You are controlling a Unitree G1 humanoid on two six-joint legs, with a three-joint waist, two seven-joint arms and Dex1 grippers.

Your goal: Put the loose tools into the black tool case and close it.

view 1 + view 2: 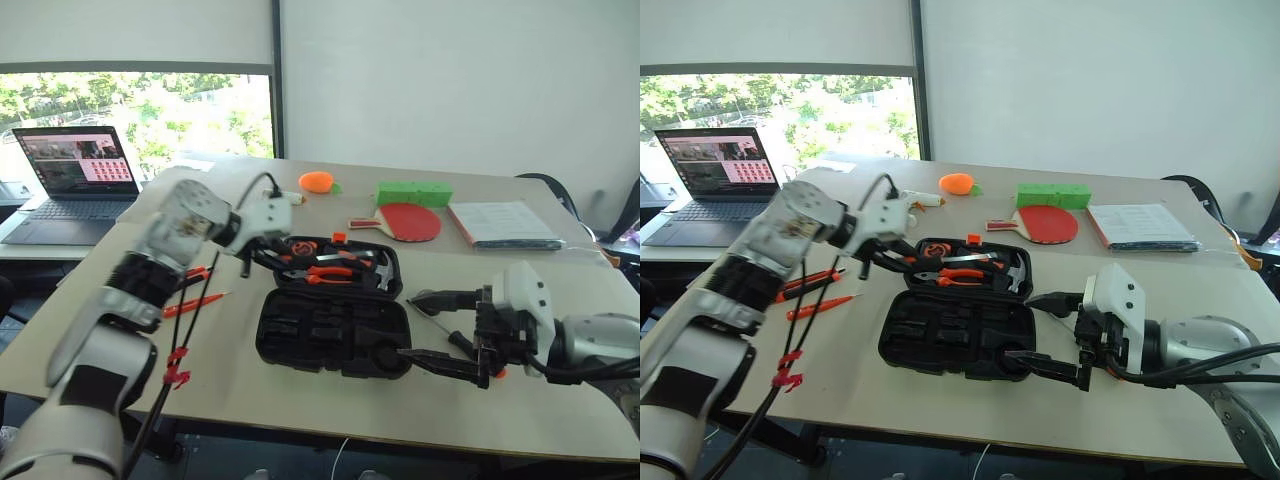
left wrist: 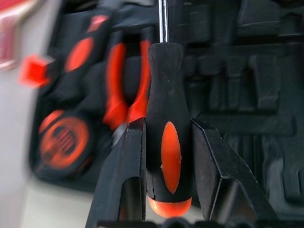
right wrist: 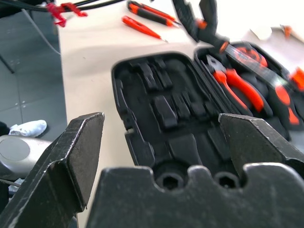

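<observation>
The left tool (image 2: 167,156) grips a screwdriver (image 2: 168,142) by its handle above the open case (image 1: 330,320); the right tool (image 1: 425,328) gapes empty just beside the case.

No lettering, brand, number or sign can be read anywhere. The laptop (image 1: 72,185) at the far left shows a lit screen with small picture panes, but its content is too small to make out. The papers (image 1: 505,224) near the table's far right edge carry faint lines of print that cannot be told. The black tool case (image 1: 332,318) and the tools in it bear no legible marks, and neither does the screwdriver (image 2: 168,137) seen close up in the left wrist view.
</observation>
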